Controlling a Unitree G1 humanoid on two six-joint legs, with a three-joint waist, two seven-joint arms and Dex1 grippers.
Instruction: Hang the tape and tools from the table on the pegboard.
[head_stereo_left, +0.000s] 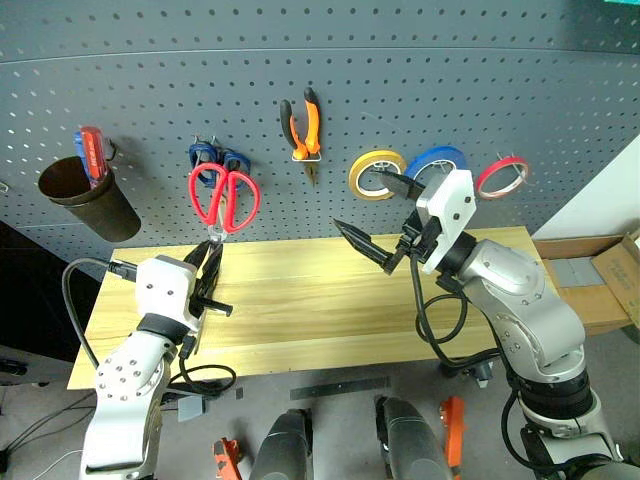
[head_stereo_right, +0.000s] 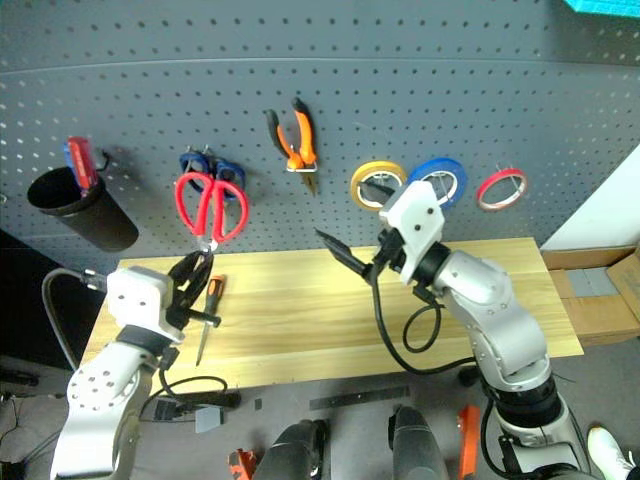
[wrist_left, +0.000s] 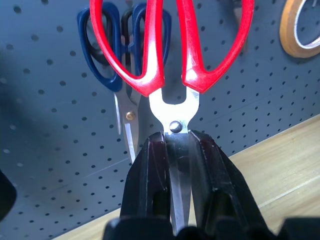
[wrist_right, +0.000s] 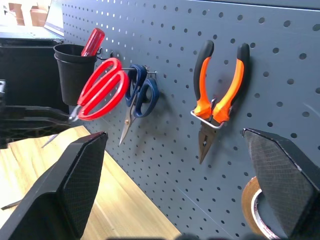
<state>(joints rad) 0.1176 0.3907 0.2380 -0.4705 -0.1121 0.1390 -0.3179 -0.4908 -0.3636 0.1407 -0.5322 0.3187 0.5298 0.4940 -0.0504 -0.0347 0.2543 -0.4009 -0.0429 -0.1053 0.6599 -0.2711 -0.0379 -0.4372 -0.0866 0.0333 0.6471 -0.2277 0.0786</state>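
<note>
Step in hand: hanging the red-handled scissors (head_stereo_left: 224, 198). Pliers and red tape look done, screwdriver not yet

Left side of the pegboard (head_stereo_left: 150, 60): dark cup (head_stereo_left: 88, 197) on a hook with a red-handled tool (head_stereo_left: 89, 155) standing in it, not our job. Just right of it the blue-handled scissors (head_stereo_left: 218, 157) hang on their own hook

Left end effector (head_stereo_left: 208, 265) is clamped tight on the blades of the red-handled scissors, just below the pivot, handles up. The red loops sit raised in front of the board and overlap the blue pair in the head views; wrist view puts them right in front of the blue handles. Can't tell if a loop is on a hook yet – my read is no, since the grip is full

Screwdriver (head_stereo_right: 208, 312) lies on the counter (head_stereo_left: 300, 310) beside the left end effector, orange-and-black handle toward the board, tip toward the front edge

Pliers (head_stereo_left: 303, 130) hang mid-board in a metal holder, jaws down. Yellow roll (head_stereo_left: 377, 174) and blue roll (head_stereo_left: 436, 166) to their right

Right end effector (head_stereo_left: 385, 225) hovers over the counter in front of those rolls, fingers spread wide, nothing in them

Red tape (head_stereo_left: 501, 176) hangs far right on a hook

Next move as I judge it: find a free hook near the blue pair, slide one red loop over its tip, ease down until the hook carries it, then let go. Risk: knocking the blue pair off. After that, screwdriver
</note>
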